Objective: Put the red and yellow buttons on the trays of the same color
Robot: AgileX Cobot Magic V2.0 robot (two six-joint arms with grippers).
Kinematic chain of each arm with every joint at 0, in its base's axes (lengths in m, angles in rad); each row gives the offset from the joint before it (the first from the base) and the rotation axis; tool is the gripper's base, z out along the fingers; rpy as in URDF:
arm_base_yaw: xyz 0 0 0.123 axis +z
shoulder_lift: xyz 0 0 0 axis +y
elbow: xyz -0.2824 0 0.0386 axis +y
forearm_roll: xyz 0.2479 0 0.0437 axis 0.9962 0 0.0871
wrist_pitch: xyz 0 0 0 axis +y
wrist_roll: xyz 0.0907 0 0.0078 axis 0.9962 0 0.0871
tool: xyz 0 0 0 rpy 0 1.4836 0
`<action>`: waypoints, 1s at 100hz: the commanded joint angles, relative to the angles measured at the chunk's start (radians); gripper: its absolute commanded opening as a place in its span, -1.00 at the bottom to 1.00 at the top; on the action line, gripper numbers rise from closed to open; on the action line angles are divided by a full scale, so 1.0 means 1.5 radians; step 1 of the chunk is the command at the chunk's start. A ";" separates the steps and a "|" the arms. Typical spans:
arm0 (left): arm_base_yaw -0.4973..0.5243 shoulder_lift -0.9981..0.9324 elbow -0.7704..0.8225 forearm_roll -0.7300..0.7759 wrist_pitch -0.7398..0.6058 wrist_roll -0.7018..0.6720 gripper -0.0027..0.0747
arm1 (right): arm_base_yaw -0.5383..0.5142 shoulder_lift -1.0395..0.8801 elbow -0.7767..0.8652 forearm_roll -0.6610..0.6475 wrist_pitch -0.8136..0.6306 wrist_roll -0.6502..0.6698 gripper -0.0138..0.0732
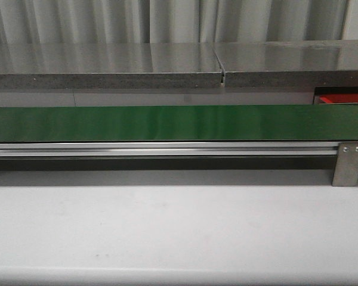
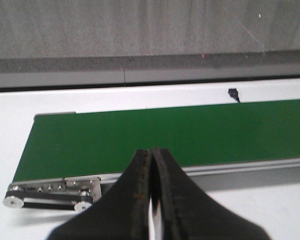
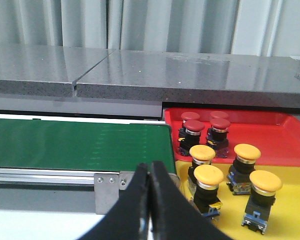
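Observation:
Neither gripper shows in the front view. In the right wrist view my right gripper is shut with nothing in it, hanging over the table just before the right end of the green belt. Beside that end lies a red tray with several red buttons standing upright. Nearer lies a yellow tray with several yellow buttons. My left gripper is shut and empty too, in front of the left end of the belt. No button lies on the belt.
A grey stone-like shelf runs behind the belt. The belt's aluminium rail and a metal bracket face the white table. A sliver of the red tray shows at the far right. The roller assembly ends the belt at the left.

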 commanded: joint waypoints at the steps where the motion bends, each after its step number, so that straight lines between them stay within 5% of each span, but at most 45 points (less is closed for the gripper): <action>1: 0.006 -0.010 0.021 0.006 -0.145 -0.014 -0.98 | 0.002 -0.013 -0.015 -0.008 -0.052 -0.001 -0.83; 54: 0.092 -0.185 0.284 0.011 -0.323 -0.014 -0.98 | 0.002 -0.013 -0.015 -0.008 -0.052 -0.001 -0.83; 84: 0.074 -0.314 0.418 -0.013 -0.364 -0.014 -0.98 | 0.002 -0.013 -0.015 -0.008 -0.052 -0.001 -0.83; 100: 0.063 -0.340 0.416 -0.011 -0.304 -0.014 -0.98 | 0.002 -0.013 -0.015 -0.008 -0.053 -0.001 -0.83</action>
